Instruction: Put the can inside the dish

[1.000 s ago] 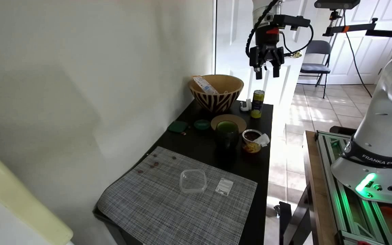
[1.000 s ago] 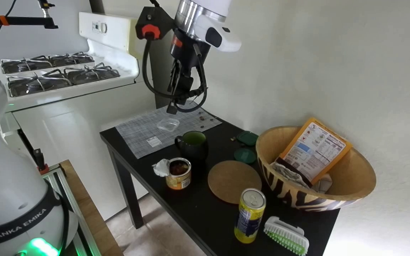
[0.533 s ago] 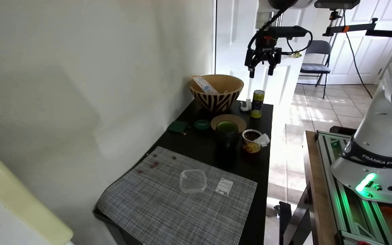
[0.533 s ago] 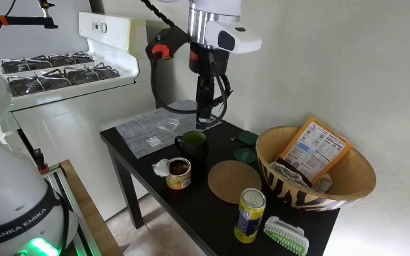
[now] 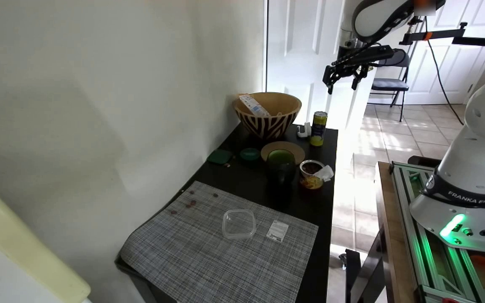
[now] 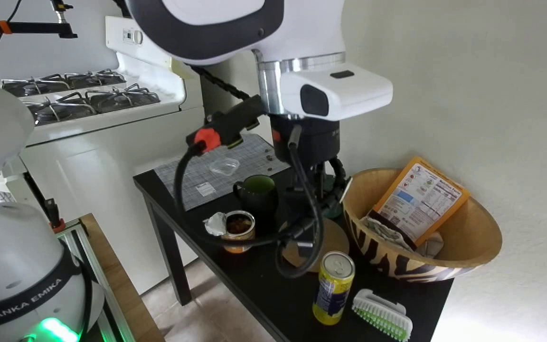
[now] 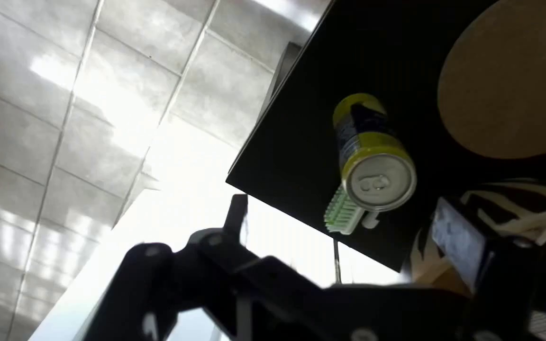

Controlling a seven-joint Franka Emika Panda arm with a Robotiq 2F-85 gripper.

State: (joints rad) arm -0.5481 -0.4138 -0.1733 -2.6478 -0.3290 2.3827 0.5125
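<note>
The can (image 5: 318,129) is a yellow-green cylinder with a dark blue label and silver lid. It stands upright near the table's end, and also shows in an exterior view (image 6: 334,289) and in the wrist view (image 7: 375,151). The dish is a large tan bowl with dark zebra stripes (image 5: 267,122), beside the can; it also shows in an exterior view (image 6: 473,237) and partly in the wrist view (image 7: 529,208). It holds an orange-edged package and cloth. My gripper (image 5: 342,87) is open and empty, above the can and apart from it. In the wrist view the can lies between the fingers' directions.
A white brush with green bristles (image 6: 382,314) lies beside the can. A round brown board (image 6: 335,237), a dark mug (image 6: 258,197), an opened tin (image 6: 239,228) and green lids (image 5: 219,156) are on the black table. A grey mat (image 5: 225,261) covers the near end.
The arm has swung over the table toward the can's end, the gripper coming lower and nearer the can in an exterior view. The gripper stays open. The can and dish have not moved.
</note>
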